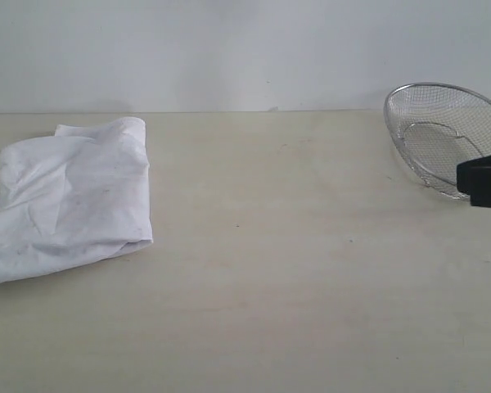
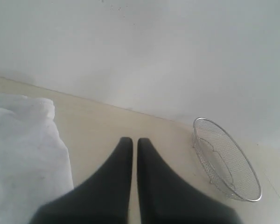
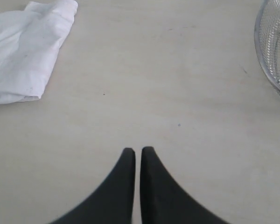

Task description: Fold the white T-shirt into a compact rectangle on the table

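Left middle of exterior frame: white T-shirt (image 1: pixel 69 196) on table (image 1: pixel 270 270), gathered into a layered, roughly rectangular bundle. Creased on top, edges uneven, one corner poking out at the upper side. Only plain white cloth showing, no print visible. Left border of frame cutting the bundle, so full outline not confirmable. Upper right of frame: wire-mesh basket (image 1: pixel 442 135), tilted up rather than lying flat, well apart from the shirt. Judged irrelevant to the fold, probably parked at the far side to leave the middle of the table free. Black part of an arm (image 1: pixel 484 182) at right edge, in front of the basket. Left gripper (image 2: pixel 130 142): fingers clenched together, nothing between them, high above the table with no contact seen. Right gripper (image 3: pixel 138 151): likewise clenched and empty, at the right edge of exterior frame in front of the basket, well apart from the cloth. Judgement: both claws closed on nothing and clear of the fabric because the fold looks largely done, a resting posture rather than a reach. Possible remainder: squaring the loose corner and flattening creases, which would call for opening before any new pinch. Count: shirts, one; tables, one; baskets, one; grippers, two, both empty.
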